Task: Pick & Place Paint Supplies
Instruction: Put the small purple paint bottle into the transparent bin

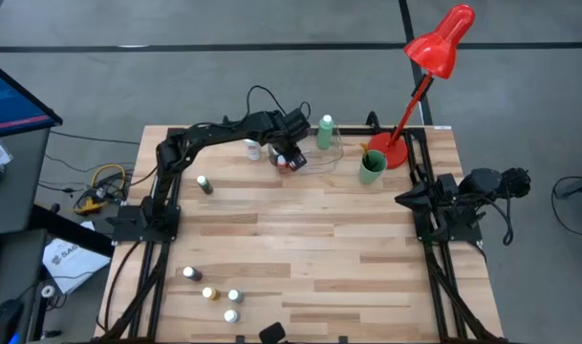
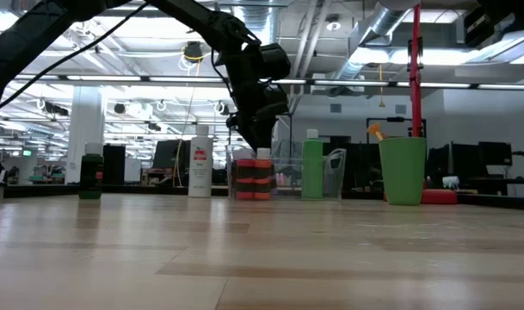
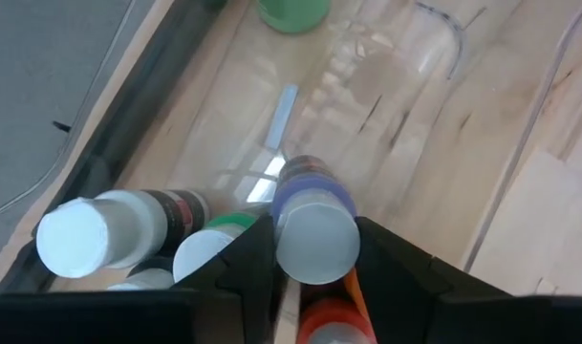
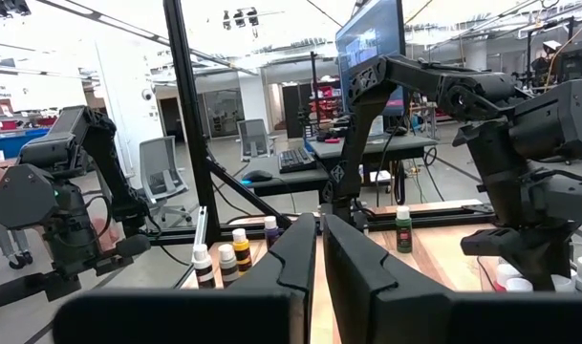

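Observation:
My left gripper point(image 1: 289, 158) reaches down into the clear tray point(image 3: 434, 57) at the table's far edge, shut on a tiny white-capped bottle point(image 3: 314, 239) with a bluish band. More tiny bottles stand packed around it: orange point(image 3: 334, 320), green-labelled point(image 3: 214, 250) and dark-labelled point(image 3: 99, 234). The tall green bottle point(image 1: 325, 132) stands upright in the tray and the tall white bottle point(image 1: 252, 148) stands upright beside the tray. Several tiny bottles point(image 1: 210, 293) stand near the table's near left corner, and one more point(image 1: 204, 183) at the left. My right gripper point(image 4: 319, 250) is shut, parked at the right edge. My left gripper pinches the tiny bottle just below its white cap point(image 3: 314, 205), one finger point(image 3: 247, 263) on either side. The fingers come from above, pointing down, and the bottle stands upright between them. Whether its base rests on the tray floor I cannot tell.
A green cup point(image 1: 371, 167) stands right of the tray, next to the red desk lamp's base point(image 1: 394, 151). The lamp's arm slants up over the far right corner. The table's middle point(image 1: 300, 239) is bare wood. Cables run behind the far edge.

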### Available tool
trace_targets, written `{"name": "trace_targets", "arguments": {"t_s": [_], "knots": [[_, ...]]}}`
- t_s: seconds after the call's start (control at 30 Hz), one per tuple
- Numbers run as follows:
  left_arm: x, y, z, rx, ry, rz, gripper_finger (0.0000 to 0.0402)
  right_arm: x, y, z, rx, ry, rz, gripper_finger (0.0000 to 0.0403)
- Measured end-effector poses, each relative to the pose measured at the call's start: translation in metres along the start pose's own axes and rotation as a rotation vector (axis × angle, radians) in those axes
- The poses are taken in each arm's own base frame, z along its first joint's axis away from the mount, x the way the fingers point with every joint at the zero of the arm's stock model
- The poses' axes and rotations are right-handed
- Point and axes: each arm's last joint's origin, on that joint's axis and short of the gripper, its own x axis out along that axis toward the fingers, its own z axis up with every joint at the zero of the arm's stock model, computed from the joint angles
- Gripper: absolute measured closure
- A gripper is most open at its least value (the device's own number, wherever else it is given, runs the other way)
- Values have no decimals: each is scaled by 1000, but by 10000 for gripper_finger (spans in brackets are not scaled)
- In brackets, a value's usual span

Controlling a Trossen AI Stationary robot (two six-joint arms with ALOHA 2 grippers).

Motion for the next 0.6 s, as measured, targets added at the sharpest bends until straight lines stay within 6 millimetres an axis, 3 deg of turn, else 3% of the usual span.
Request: {"name": "trace_targets", "arguments": {"t_s": [0.6], "knots": [[0, 0, 0, 0, -2, 4, 271, 0, 0, 0, 0, 0, 0, 381]]}}
